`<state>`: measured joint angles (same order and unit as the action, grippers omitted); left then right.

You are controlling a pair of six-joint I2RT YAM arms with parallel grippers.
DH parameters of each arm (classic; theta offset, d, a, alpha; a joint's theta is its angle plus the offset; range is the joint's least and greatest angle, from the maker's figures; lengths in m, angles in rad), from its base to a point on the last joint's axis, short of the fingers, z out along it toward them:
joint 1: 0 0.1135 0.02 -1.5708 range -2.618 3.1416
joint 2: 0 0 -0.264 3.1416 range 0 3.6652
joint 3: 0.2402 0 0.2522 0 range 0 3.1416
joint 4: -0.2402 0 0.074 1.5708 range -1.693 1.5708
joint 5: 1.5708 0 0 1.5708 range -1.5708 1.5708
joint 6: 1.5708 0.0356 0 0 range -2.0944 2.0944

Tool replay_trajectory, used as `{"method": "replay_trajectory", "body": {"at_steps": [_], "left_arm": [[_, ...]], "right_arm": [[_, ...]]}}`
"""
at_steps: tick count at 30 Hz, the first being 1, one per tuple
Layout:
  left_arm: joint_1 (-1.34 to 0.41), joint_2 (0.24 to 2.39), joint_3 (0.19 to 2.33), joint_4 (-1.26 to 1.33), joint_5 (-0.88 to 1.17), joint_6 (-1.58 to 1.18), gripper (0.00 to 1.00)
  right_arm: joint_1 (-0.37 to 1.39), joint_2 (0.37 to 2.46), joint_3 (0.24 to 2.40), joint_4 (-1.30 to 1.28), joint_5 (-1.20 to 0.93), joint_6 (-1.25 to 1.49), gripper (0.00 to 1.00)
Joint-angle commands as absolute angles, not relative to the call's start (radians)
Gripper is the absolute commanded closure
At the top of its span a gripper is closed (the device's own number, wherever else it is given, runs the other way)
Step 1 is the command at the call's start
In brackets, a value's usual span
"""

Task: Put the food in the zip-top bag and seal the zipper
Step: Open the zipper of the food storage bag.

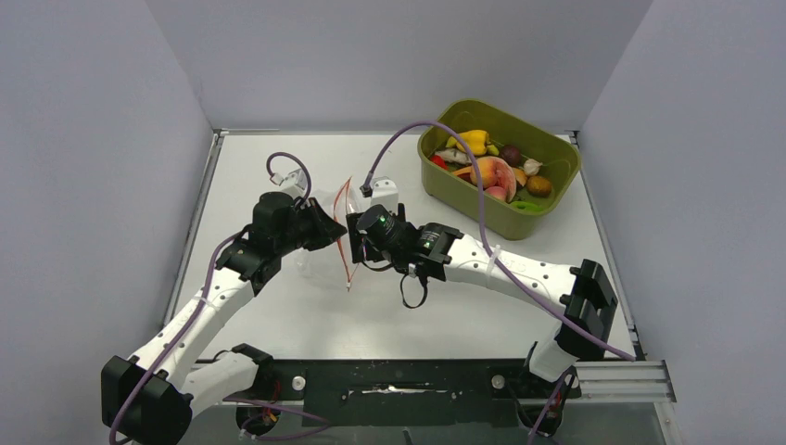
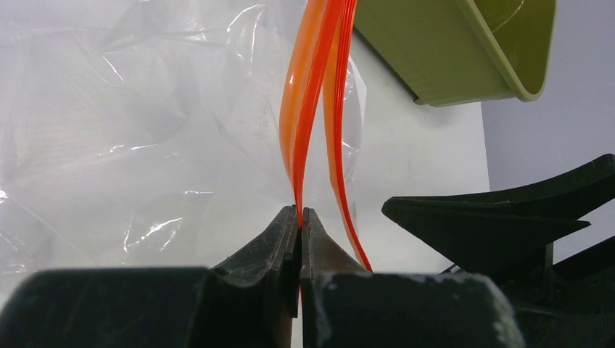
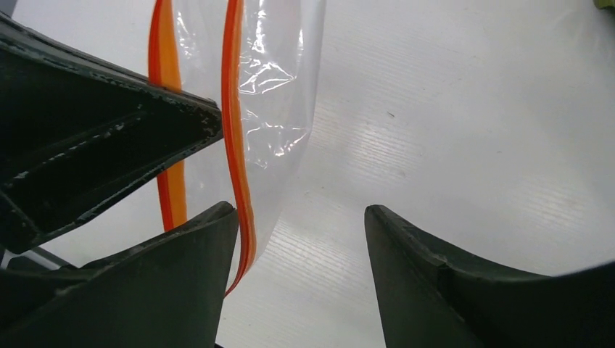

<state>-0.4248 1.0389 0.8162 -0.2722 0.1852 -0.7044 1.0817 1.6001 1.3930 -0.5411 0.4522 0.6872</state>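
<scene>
White tabletop (image 1: 389, 315) carries everything. At its far right corner stands the olive-green plastic tub (image 1: 482, 218). It holds the small plastic toy food (image 1: 491, 171): a yellow piece, a peach and darker bits, well apart from the bag. Mid-table, between the two wrists, is the clear, crinkly zip-top bag (image 2: 145, 145). Its thin red-orange zipper (image 2: 308, 109) is parted into two strips.

The black left gripper (image 2: 300, 217) is pressed together, pinching one strip near its middle. The black right gripper (image 3: 301, 212) stands spread. The other strip runs between its fingers, just against one finger (image 3: 210, 246) and well clear of the other.

From above, both wrists crowd the bag and hide how either tool meets it; only a red loop shows. The left wrist view alone shows the pinch, with the tub's outer wall beyond the bag and a right finger just beside it. In the right wrist view, the left gripper's body covers part of one strip.
</scene>
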Motion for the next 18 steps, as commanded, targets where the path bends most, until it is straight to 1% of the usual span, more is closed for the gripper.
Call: {"method": "replay_trajectory", "body": {"at_steps": [1, 4, 8, 10, 12, 15, 18], "left_arm": [[-0.425, 1.034, 0.859, -0.214, 0.173, -0.726, 1.0], [-0.425, 1.025, 0.854, -0.219, 0.179, -0.728, 1.0], [-0.424, 1.011, 0.835, -0.216, 0.178, -0.707, 1.0], [-0.423, 1.013, 0.833, -0.224, 0.179, -0.685, 1.0], [-0.424, 1.02, 0.84, -0.235, 0.184, -0.659, 1.0], [-0.423, 1.03, 0.857, -0.252, 0.22, -0.612, 1.0], [-0.423, 1.049, 0.878, -0.277, 0.259, -0.566, 1.0]], "right_arm": [[1.099, 1.589, 1.377, -0.426, 0.413, 0.689, 0.33], [1.101, 1.624, 1.401, -0.492, 0.478, 0.72, 0.34], [1.096, 1.635, 1.43, -0.551, 0.605, 0.717, 0.51], [1.076, 1.622, 1.416, -0.522, 0.611, 0.697, 0.6], [1.048, 1.614, 1.408, -0.499, 0.583, 0.69, 0.66], [1.013, 1.613, 1.403, -0.452, 0.514, 0.686, 0.69], [0.981, 1.608, 1.39, -0.376, 0.428, 0.68, 0.66]]}}
